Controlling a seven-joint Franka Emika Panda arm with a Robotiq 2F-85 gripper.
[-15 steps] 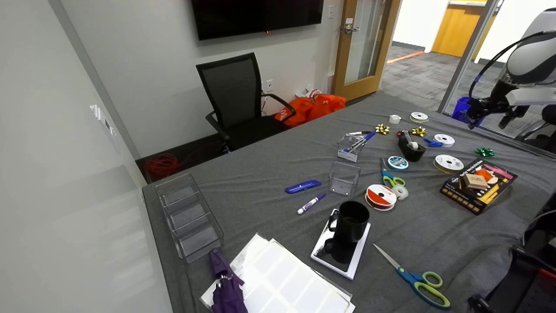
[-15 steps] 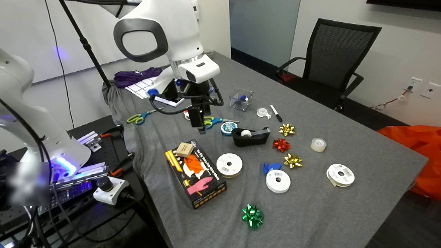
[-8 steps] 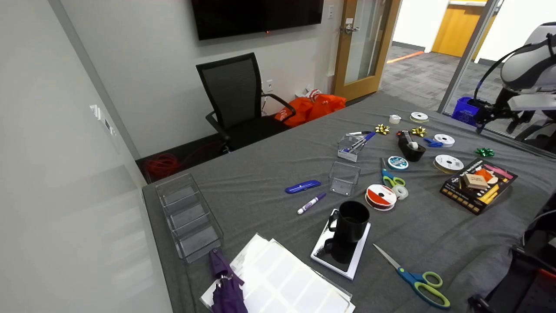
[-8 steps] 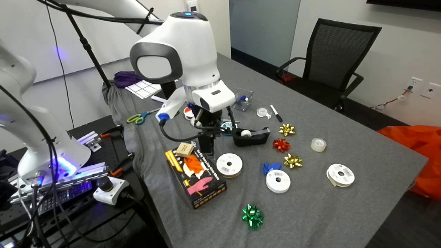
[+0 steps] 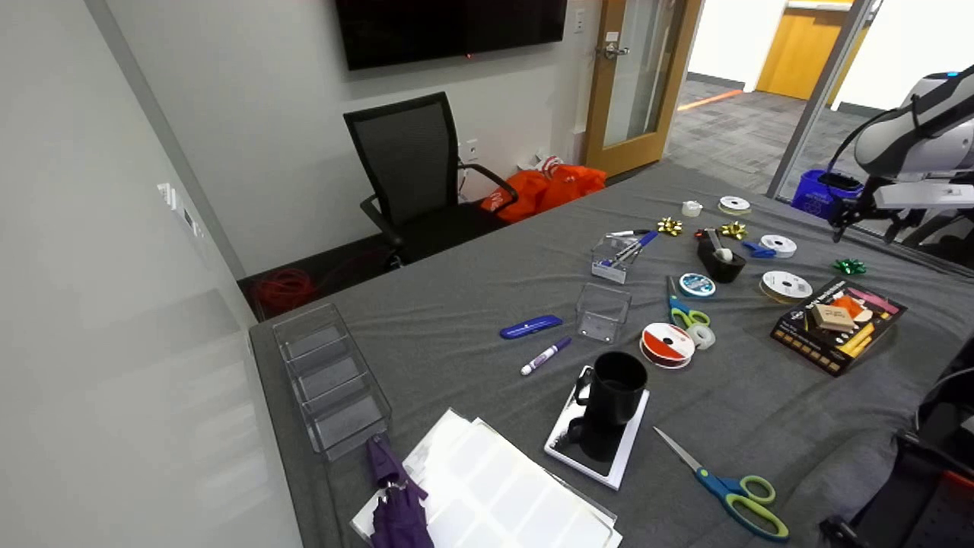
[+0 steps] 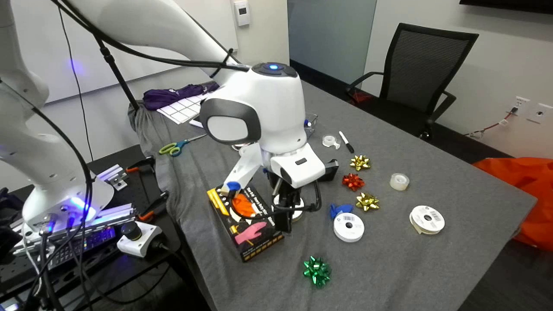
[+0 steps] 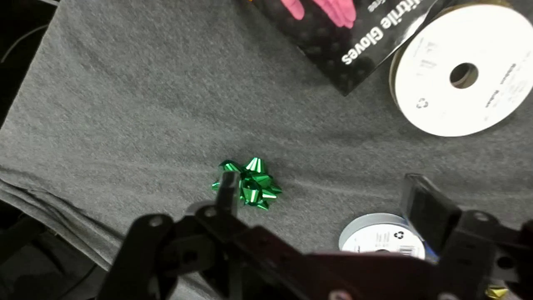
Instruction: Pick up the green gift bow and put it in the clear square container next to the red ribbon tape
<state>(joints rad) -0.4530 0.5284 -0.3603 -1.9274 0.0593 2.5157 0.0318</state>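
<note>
Wrist view: my gripper [image 7: 321, 182] hangs unclenched, jaws apart; the green gift bow [image 7: 256, 187] lies near an edge of the table [image 7: 125, 108].

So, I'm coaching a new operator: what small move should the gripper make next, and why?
Probably slide the open gripper toward the left of the wrist view, before lowering it, so the bow sits midway in its gap. There, one finger partly hides the bow rather than the bow being centred between both, so going straight down might press on it.
</note>
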